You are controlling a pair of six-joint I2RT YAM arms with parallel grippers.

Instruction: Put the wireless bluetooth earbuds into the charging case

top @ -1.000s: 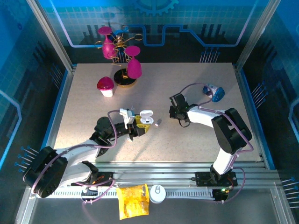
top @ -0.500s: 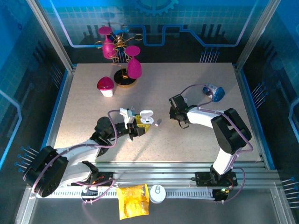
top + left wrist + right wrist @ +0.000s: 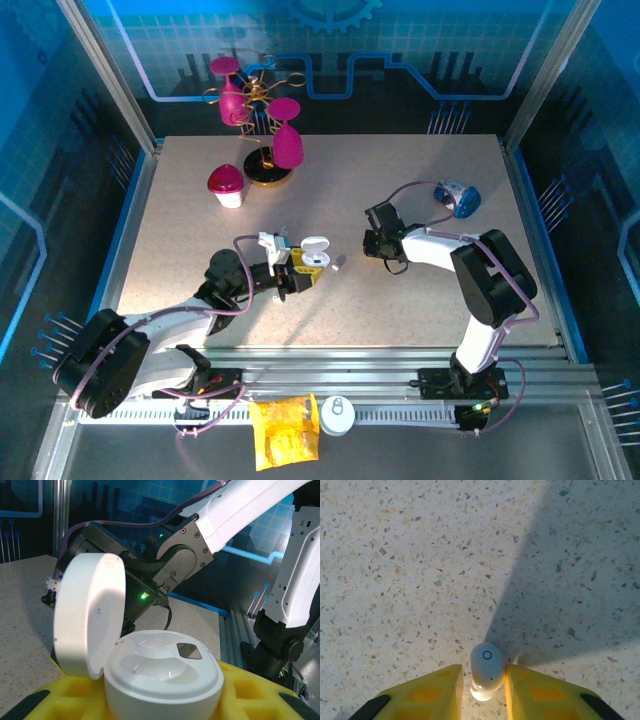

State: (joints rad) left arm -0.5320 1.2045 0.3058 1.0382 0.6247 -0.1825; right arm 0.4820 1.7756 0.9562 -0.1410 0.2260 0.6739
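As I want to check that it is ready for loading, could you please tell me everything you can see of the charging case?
The charging case is a rounded shell of glossy white plastic. It stands upright, with its hinged lid open and tipped up on the left. The base has two moulded hollows, both empty, and the flat part beside them has a small dark square patch. The case sits held between the left arm's yellow fingers, near the middle of the speckled table.

Robot lab cell, aluminium frame posts [image 3: 105,70], blue circuit-print panels [image 3: 420,50], speckled table [image 3: 420,165]
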